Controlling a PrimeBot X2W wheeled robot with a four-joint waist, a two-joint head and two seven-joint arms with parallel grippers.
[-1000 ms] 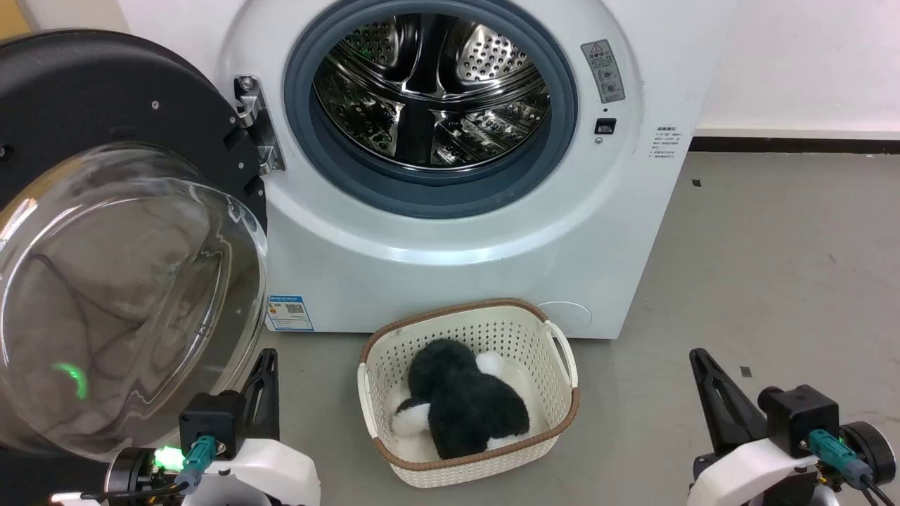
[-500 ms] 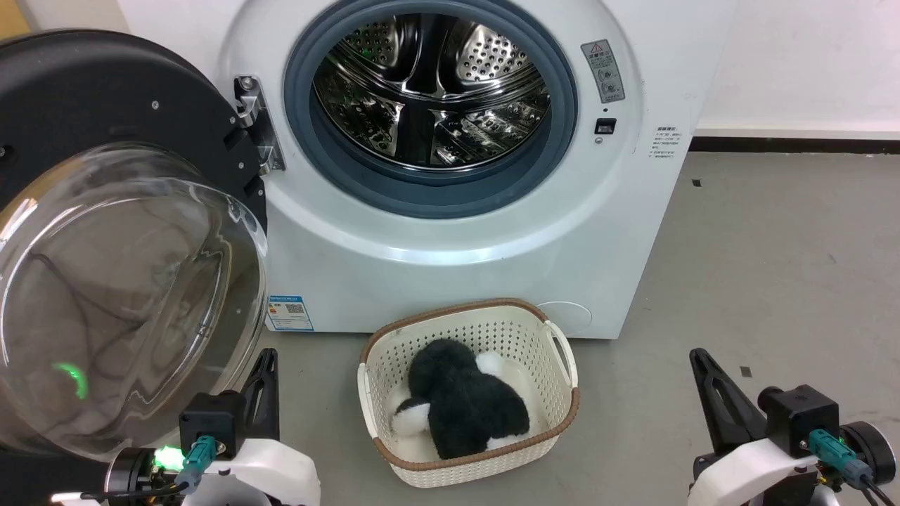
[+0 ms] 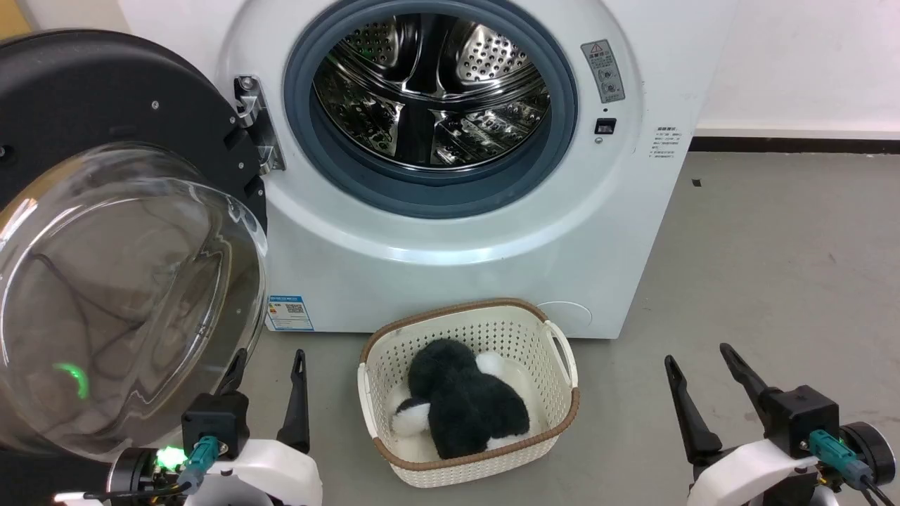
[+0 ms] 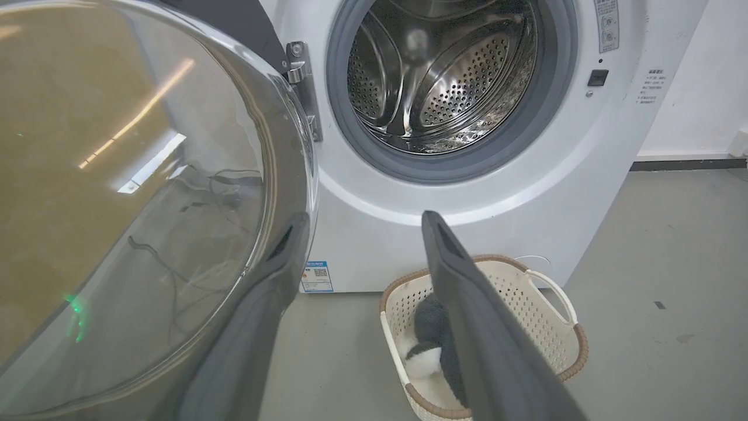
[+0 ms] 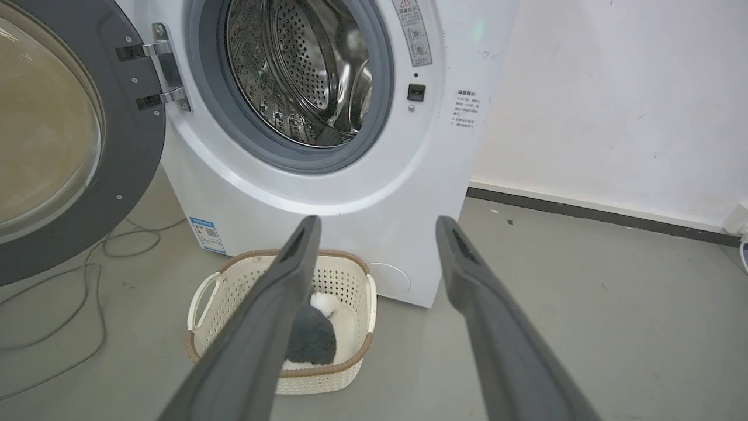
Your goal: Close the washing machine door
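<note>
The washing machine [image 3: 450, 239] stands ahead, white, with its steel drum exposed. The washing machine door [image 3: 84, 91] hangs wide open on its left hinge, black rim and bulging glass bowl facing me. My left gripper [image 3: 267, 362] is open low at the left, just beside the door's lower edge, with nothing between its fingers. The left wrist view shows the door [image 4: 128, 193] close on the left, with the left gripper [image 4: 363, 217] pointing at the machine's front. My right gripper [image 3: 696, 355] is open and holds nothing at the lower right, over bare floor; the right gripper [image 5: 377, 219] points at the washing machine [image 5: 350, 193].
A cream perforated basket [image 3: 478, 330] holding a black-and-white plush toy [image 3: 460, 404] sits on the floor in front of the machine, between my arms. A cable [image 5: 87, 327] lies on the floor under the door. A white wall [image 3: 808, 56] runs to the right, grey floor before it.
Both grippers have gone from shut to open, their fingers spreading apart. The arms, the door and the basket have stayed where they were.
</note>
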